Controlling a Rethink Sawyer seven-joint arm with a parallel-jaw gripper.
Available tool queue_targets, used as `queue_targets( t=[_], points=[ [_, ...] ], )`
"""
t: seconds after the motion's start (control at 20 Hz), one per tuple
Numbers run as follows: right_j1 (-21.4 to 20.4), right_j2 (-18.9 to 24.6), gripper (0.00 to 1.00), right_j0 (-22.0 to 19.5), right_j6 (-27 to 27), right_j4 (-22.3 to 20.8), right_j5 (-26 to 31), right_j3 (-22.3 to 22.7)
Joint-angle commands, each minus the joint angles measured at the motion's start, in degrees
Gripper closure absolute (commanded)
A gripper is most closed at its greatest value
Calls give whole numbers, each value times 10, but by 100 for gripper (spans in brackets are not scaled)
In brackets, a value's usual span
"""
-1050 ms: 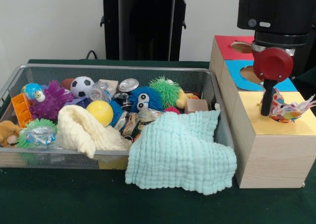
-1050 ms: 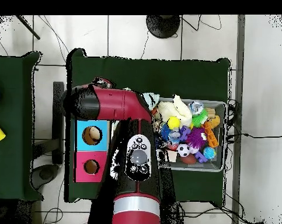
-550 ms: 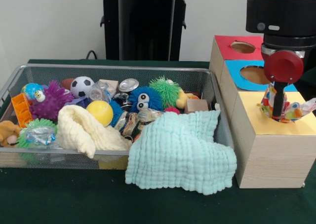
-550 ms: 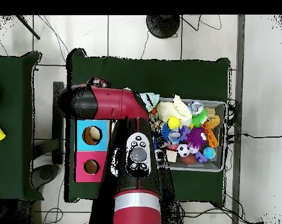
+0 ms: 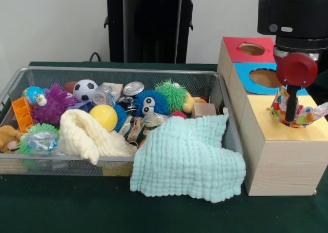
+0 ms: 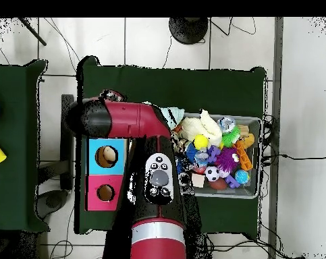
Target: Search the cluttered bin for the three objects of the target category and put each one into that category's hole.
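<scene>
My gripper hangs at the right over the yellow top of the wooden sorting box. It is shut on a colourful patterned cloth, which bunches around the black finger and touches the yellow surface. Behind it lie the blue section with its hole and the red section with its hole. A mint cloth drapes over the near right corner of the wire bin, and a cream cloth lies inside. In the overhead view the red arm hides the gripper and the yellow section.
The bin holds several toys: a soccer ball, a yellow ball, a purple spiky ball, a blue furry toy, a green spiky ball and a wooden block. A black pedestal stands behind.
The gripper carried the patterned cloth a little to the right over the yellow top; in the last half second it has hardly moved.
</scene>
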Motion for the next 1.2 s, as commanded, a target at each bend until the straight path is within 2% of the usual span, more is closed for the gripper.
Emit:
queue_targets(
  t=[0.05, 0.45, 0.8, 1.2],
  points=[
    [18, 11, 100, -1, 175, 15, 46, 54],
    [31, -18, 100, 21, 195, 17, 94, 36],
    [37, -26, 100, 28, 194, 19, 103, 33],
    [58, -34, 100, 29, 197, 21, 65, 26]
  ],
)
